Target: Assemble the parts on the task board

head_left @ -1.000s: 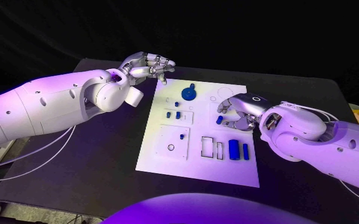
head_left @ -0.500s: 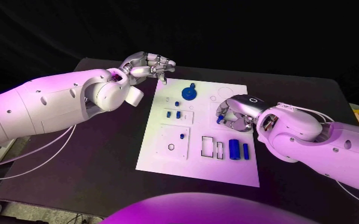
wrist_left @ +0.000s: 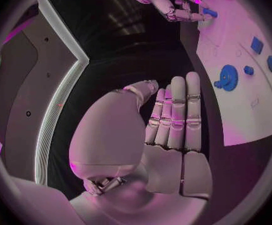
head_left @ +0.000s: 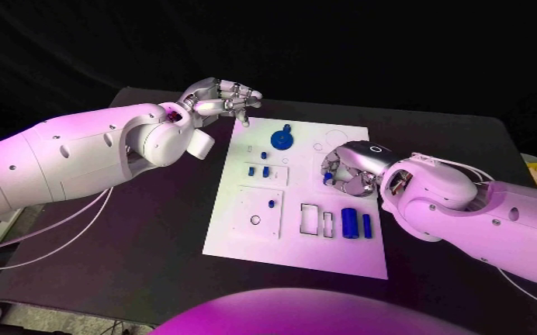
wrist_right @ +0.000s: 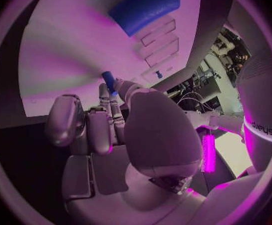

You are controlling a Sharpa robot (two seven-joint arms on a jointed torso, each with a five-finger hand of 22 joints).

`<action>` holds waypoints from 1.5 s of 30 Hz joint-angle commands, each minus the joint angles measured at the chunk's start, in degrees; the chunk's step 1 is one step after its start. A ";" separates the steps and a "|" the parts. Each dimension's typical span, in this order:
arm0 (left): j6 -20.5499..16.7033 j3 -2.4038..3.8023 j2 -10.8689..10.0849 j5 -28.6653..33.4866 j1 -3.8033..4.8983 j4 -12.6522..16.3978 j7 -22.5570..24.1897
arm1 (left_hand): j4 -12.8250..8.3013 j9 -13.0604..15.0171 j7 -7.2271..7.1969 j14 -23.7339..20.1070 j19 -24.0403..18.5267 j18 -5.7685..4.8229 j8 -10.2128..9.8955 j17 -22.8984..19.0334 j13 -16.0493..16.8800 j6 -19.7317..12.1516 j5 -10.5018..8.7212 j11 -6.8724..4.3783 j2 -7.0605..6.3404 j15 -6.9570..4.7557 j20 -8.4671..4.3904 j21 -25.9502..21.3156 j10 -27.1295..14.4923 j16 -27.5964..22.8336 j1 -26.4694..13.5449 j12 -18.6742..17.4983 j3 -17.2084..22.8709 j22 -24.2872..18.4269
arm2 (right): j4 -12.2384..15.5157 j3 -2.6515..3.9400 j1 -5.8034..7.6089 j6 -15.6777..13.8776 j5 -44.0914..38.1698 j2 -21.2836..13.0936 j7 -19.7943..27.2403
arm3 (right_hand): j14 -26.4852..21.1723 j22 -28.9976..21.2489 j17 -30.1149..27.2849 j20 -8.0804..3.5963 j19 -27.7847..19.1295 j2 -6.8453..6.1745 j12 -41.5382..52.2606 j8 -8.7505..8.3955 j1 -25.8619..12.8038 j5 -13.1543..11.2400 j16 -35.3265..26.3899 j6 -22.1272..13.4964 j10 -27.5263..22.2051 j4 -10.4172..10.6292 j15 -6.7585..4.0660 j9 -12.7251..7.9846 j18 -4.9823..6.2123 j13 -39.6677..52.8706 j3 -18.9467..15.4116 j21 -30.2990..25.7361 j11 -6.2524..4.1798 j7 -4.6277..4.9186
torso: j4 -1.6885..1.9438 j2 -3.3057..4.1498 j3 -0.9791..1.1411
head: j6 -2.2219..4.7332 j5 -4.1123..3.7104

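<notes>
The white task board (head_left: 296, 246) lies in the middle of the black table. My right hand (head_left: 352, 170) hovers over the board's right side and pinches a small blue peg (head_left: 328, 179), which pokes out between its fingertips (wrist_right: 109, 80). My left hand (head_left: 222, 99) hangs above the table off the board's far left corner, fingers curled in and holding nothing. A blue gear (head_left: 284, 139) sits at the board's far end. The left wrist view shows the gear (wrist_left: 227, 78) and my right hand (wrist_left: 173, 2) with the peg (wrist_left: 209, 12).
A thick blue cylinder (head_left: 350, 222) and a thinner one (head_left: 367, 226) lie near the board's front right, beside two rectangular slots (head_left: 310, 219). Small blue pieces (head_left: 260, 171) stand in the left middle of the board. A white cable (head_left: 67, 230) trails off the table's left.
My right hand has shifted slightly left over the board, and has just closed on the peg. The left hand has stayed in place.
</notes>
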 commanded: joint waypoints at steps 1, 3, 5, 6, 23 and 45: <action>0.97 0.03 0.12 -0.09 0.05 0.07 0.12 | 0.10 0.01 0.22 0.00 0.17 0.31 -0.33 -0.09 -0.08 -0.36 0.03 0.05 0.06 0.51 0.08 -0.30 -0.38 -0.12 -0.23 -0.16 -0.14 -0.05 | -0.19 -0.10 -0.22 -0.80 -1.10 0.23 -1.16 | 2.08 0.36 0.38 -0.32 0.77 0.86 -0.83 0.74 0.12 -1.88 0.45 0.40 0.66 -0.52 -0.29 0.67 -1.05 -0.10 1.28 0.42 0.01 0.22 | 0.07 0.04 -0.05 | -0.07 -0.09; 0.95 0.03 0.10 -0.09 0.05 0.07 0.09 | 0.10 0.01 0.22 0.00 0.17 0.31 -0.33 -0.09 -0.08 -0.36 0.03 0.05 0.06 0.51 0.08 -0.30 -0.38 -0.12 -0.23 -0.16 -0.14 -0.05 | -0.23 -0.11 -0.25 -1.60 -1.29 0.27 -1.53 | 2.08 0.58 0.46 -0.27 0.79 1.09 -1.31 1.08 0.20 -2.33 0.54 0.36 1.01 -1.13 -0.25 1.07 -1.09 -0.11 2.38 0.62 0.05 0.29 | 0.08 0.04 -0.06 | -0.07 -0.09; 0.94 0.03 0.08 -0.09 0.05 0.06 0.05 | 0.10 0.01 0.22 0.00 0.17 0.31 -0.33 -0.09 -0.08 -0.36 0.03 0.05 0.06 0.51 0.08 -0.30 -0.38 -0.12 -0.23 -0.16 -0.14 -0.05 | -0.04 -0.12 -0.29 -2.81 -1.58 0.16 -1.90 | 2.07 0.66 0.52 -0.26 0.78 1.14 -1.60 1.41 0.16 -1.84 0.60 0.39 1.36 -1.66 -0.23 1.41 -1.09 -0.09 3.10 0.66 0.07 0.40 | 0.08 -0.01 -0.08 | -0.05 -0.11; 0.94 0.03 0.07 -0.09 0.05 0.05 0.04 | 0.10 0.01 0.22 0.00 0.17 0.31 -0.33 -0.09 -0.08 -0.36 0.03 0.05 0.06 0.51 0.08 -0.30 -0.38 -0.12 -0.23 -0.16 -0.14 -0.05 | 0.10 -0.12 -0.30 -3.11 -1.63 0.09 -1.94 | 2.07 0.67 0.53 -0.26 0.78 1.13 -1.61 1.43 0.16 -1.81 0.61 0.40 1.38 -1.68 -0.23 1.43 -1.09 -0.09 3.12 0.67 0.07 0.40 | 0.07 -0.02 -0.09 | -0.04 -0.09; 0.96 0.03 0.01 -0.09 0.04 -0.25 -0.01 | 0.19 0.04 0.22 -0.04 0.20 0.32 -0.41 -0.11 -0.08 -0.37 0.04 0.06 0.15 0.52 0.12 -0.42 -0.46 -0.09 -0.31 -0.13 -0.18 -0.14 | 6.91 0.54 1.93 -6.58 -2.07 -3.44 -2.06 | 2.15 1.20 0.99 -0.28 0.88 0.71 -2.23 2.27 -0.60 -1.39 0.94 0.74 2.22 -2.48 -0.27 2.25 -1.19 -0.06 3.95 1.21 0.03 0.37 | 0.05 -0.13 -0.09 | 0.15 0.11; 1.50 0.02 0.78 -0.11 0.03 -0.85 -0.15 | 0.22 0.04 0.23 -0.05 0.21 0.32 -0.45 -0.12 -0.08 -0.39 0.04 0.07 0.17 0.53 0.13 -0.47 -0.50 -0.07 -0.35 -0.12 -0.21 -0.18 | 10.87 0.66 0.02 -8.10 -2.87 7.92 0.35 | 2.12 1.03 0.91 -0.27 0.81 0.59 -2.77 2.37 -0.74 -1.16 0.94 0.42 2.42 -3.08 -0.23 2.54 -1.13 -0.10 4.59 0.93 0.10 0.59 | 0.22 0.17 0.03 | -0.12 1.63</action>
